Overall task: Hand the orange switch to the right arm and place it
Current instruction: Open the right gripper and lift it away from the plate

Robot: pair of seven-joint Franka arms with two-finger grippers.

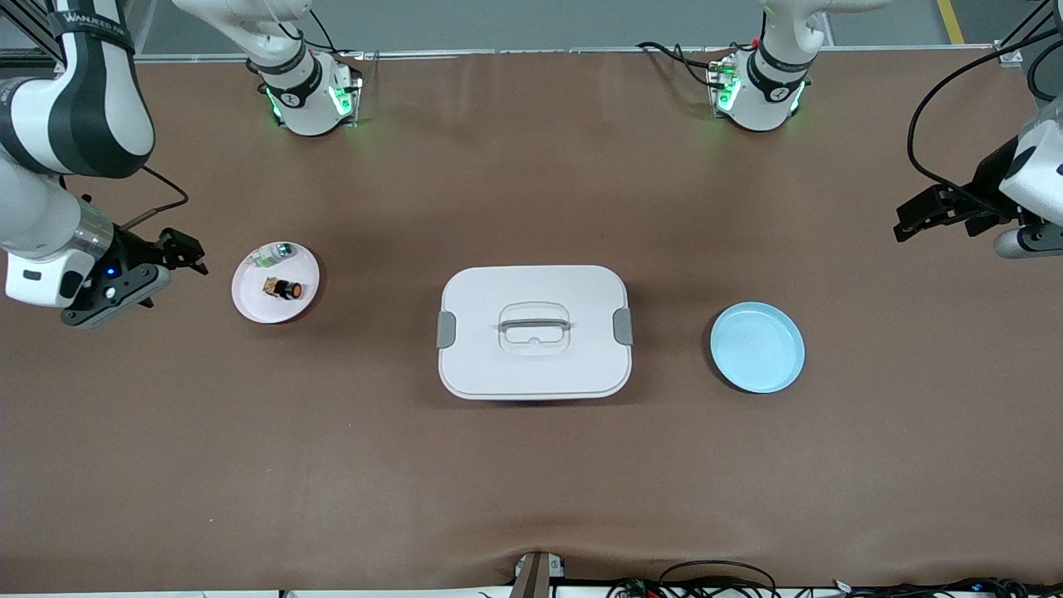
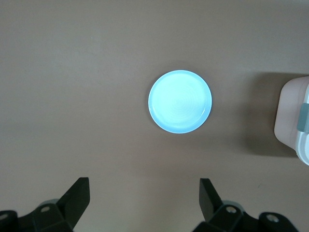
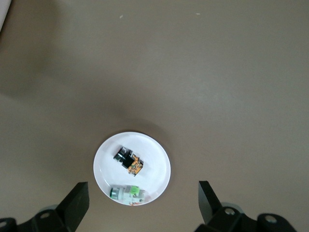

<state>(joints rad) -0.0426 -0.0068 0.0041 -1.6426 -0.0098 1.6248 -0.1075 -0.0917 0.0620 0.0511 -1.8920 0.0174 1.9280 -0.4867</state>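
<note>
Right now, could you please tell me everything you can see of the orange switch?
The orange switch is a tiny push-button with a black cylindrical body, a round orange cap and a tan-orange band. It lies on its side on the small white plate toward the right arm's end of the table, beside a white-and-green part that sits farther from the front camera. Neither gripper touches it: the right gripper is open beside the plate, and the left gripper waits open at the table's left-arm end.

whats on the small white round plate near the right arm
Two parts lie on the small white round plate: the black push-button orange switch and, farther from the front camera, a white-and-green part. Whatever sits under them is covered.
</note>
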